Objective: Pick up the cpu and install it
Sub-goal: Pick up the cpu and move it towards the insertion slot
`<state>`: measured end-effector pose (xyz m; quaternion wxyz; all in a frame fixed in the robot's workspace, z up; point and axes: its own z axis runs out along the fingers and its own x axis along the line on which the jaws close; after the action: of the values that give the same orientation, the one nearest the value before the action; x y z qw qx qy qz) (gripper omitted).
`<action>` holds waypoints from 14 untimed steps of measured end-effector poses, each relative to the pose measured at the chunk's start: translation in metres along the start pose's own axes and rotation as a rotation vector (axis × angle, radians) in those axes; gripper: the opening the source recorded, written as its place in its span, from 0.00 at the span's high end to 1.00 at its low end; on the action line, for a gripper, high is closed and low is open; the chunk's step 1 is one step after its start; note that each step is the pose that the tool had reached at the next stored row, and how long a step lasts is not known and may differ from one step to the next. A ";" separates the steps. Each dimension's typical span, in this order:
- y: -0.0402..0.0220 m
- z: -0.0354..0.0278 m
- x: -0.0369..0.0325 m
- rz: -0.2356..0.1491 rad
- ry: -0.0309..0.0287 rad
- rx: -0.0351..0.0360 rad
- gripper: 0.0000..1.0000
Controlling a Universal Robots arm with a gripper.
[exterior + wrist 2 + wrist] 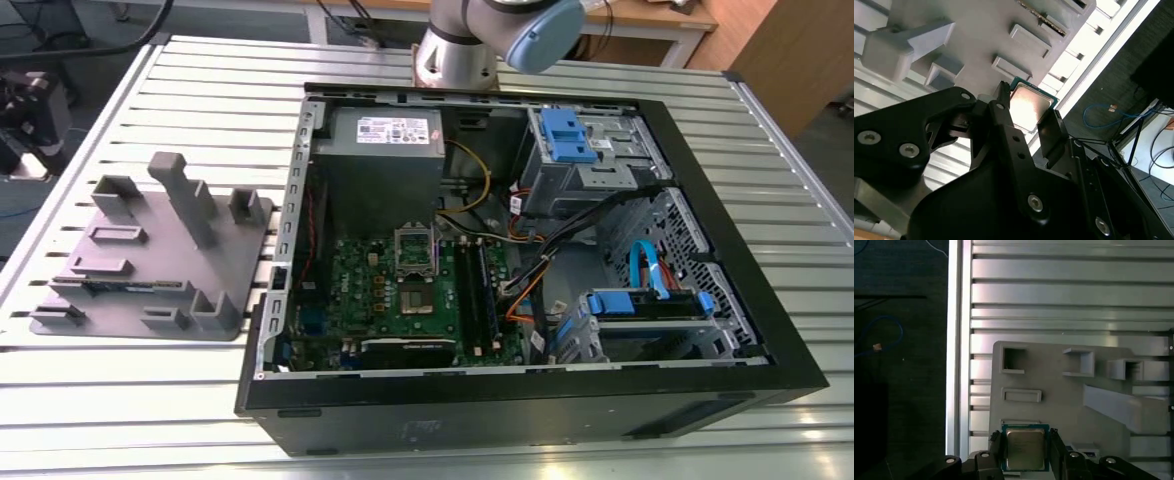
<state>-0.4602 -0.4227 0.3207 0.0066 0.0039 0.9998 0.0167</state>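
Gripper (1025,441) pinches the small flat square cpu (1025,450), shiny silver-grey top, by two opposite edges. Chip sits level, centred between my fingertips, lifted clear of the grey plastic tray (1054,410).

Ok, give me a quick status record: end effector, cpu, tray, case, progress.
end effector: shut on the cpu, gripping two opposite edges
cpu: held clear of the tray, metal top showing in both wrist views
tray: grey, with upright posts, on the slatted table, to the exterior view's left of the case
case: open, motherboard exposed
progress: cpu picked up, not yet installed
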 end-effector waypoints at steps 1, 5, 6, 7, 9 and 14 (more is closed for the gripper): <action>0.0001 -0.0045 0.0000 0.000 0.0001 0.0001 0.53; 0.0007 -0.0229 -0.0003 0.000 0.0001 0.0000 0.53; 0.0009 -0.0274 -0.0003 0.000 0.0001 0.0001 0.53; 0.0010 -0.0319 -0.0004 0.000 0.0002 0.0001 0.53; 0.0014 -0.0409 -0.0005 0.000 0.0001 0.0000 0.53; 0.0021 -0.0636 -0.0008 0.000 0.0001 0.0000 0.53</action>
<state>-0.4602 -0.4227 0.3843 0.0066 0.0039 0.9998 0.0167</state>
